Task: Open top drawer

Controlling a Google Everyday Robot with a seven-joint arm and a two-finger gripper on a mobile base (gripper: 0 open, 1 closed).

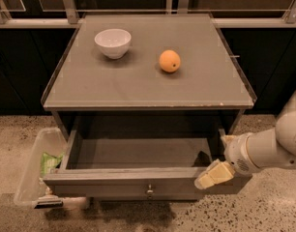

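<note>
Drawer [114, 181] pulled far out beneath table [138, 93], knob [149, 191] at front centre; gripper [215, 172] at its right front corner, covering that corner, released; arm [269, 146] cut off at right edge; clear bin [32, 163] at left partly hidden behind drawer front, contents hard to make out

End effector [212, 175] hangs beside the open top drawer [119, 186].

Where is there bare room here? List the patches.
The grey tabletop is bare along its front half, in front of the white ceramic bowl and orange fruit, and right of the fruit. The open grey top drawer shows a bare floor; its right front corner is crowded by the cream gripper.
</note>
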